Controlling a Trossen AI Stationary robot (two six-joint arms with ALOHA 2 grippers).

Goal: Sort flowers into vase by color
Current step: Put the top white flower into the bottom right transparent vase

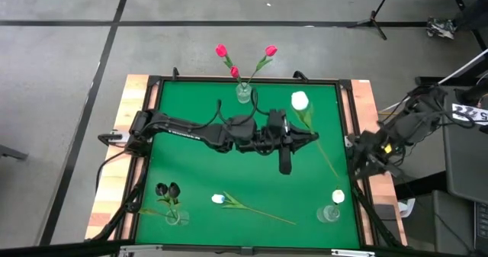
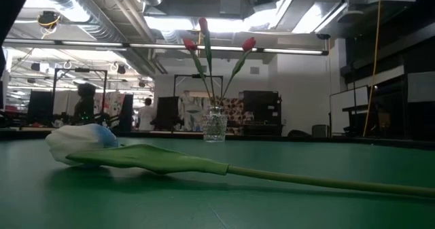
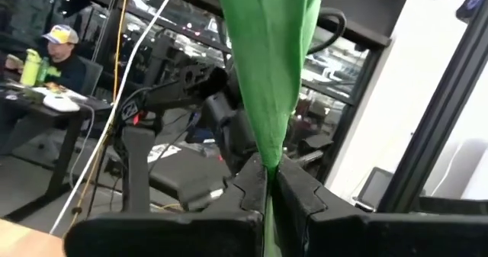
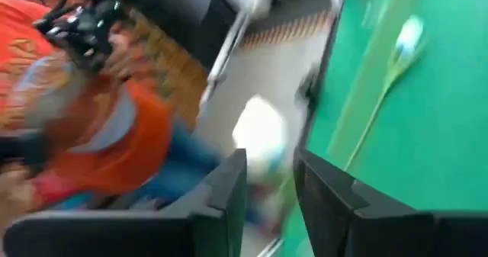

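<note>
Overhead, we see the left arm reaching across the green surface (image 1: 191, 165), its end effector (image 1: 314, 137) near the middle right. The fingers (image 3: 305, 192) are clamped together on the green leaf of a white tulip (image 1: 300, 100), whose stem slants toward the front right corner.

The right arm is moving at the surface's right edge. We see its end effector (image 4: 271, 173) with the fingers apart and nothing between them.

Three pink-red tulips (image 1: 221, 51) stand in the back vase (image 1: 243, 94). Two near-black tulips (image 1: 168, 190) stand in the front left vase (image 1: 176, 216), and one white tulip (image 1: 338, 197) in the front right vase (image 1: 329, 213).

A second loose white tulip (image 1: 218, 199) lies flat near the front edge, between the two front vases. We see it close up in the low view.
</note>
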